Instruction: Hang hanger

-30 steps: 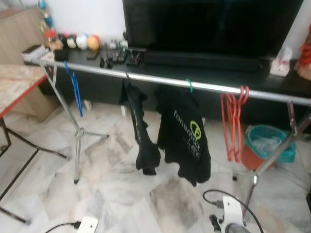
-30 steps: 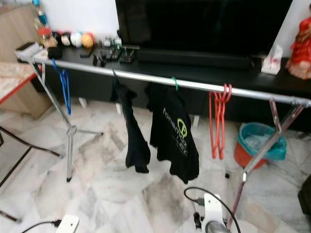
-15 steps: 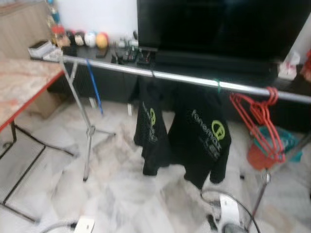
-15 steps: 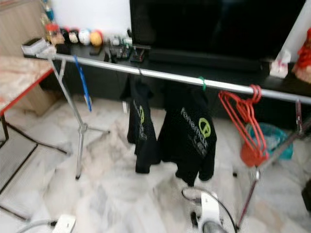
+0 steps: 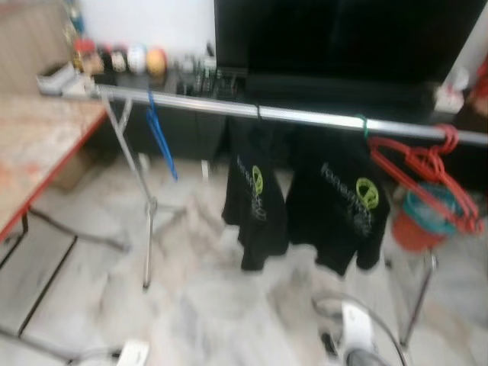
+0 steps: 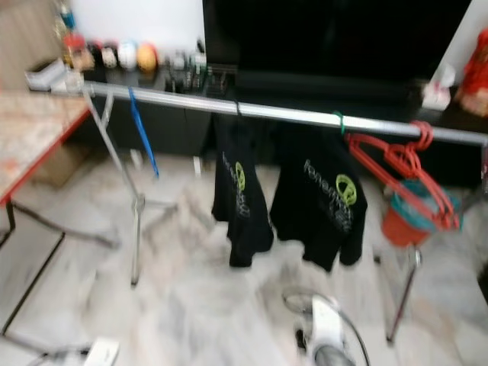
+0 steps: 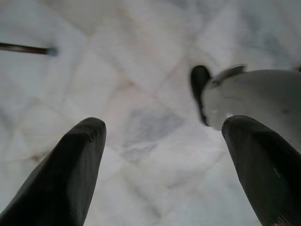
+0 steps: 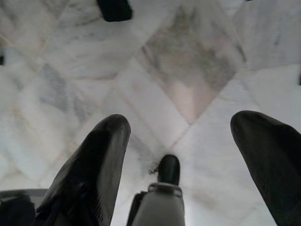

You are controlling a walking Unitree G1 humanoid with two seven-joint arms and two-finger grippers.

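Note:
A silver clothes rail [image 5: 305, 116] runs across the room in front of a TV cabinet. On it hang a blue hanger [image 5: 160, 133] near the left end, two black T-shirts [image 5: 255, 202] [image 5: 343, 206] in the middle and a bunch of red hangers [image 5: 431, 179] swinging at the right. My left gripper [image 7: 164, 141] is open, pointing down at the marble floor with nothing between its fingers. My right gripper [image 8: 188, 141] is also open and empty over the floor. The picture is blurred by motion.
A red-edged marble-topped table [image 5: 34, 156] stands at the left. A black TV [image 5: 343, 38] sits on the dark cabinet [image 5: 183, 126] behind the rail. A teal and red bin [image 5: 415, 221] stands at the right. My white arms and their cables are above the floor.
The view has shifted, so the rack looks nearer and further right. The red hangers have swung up to the right, and the black shirts have turned to show their logos.

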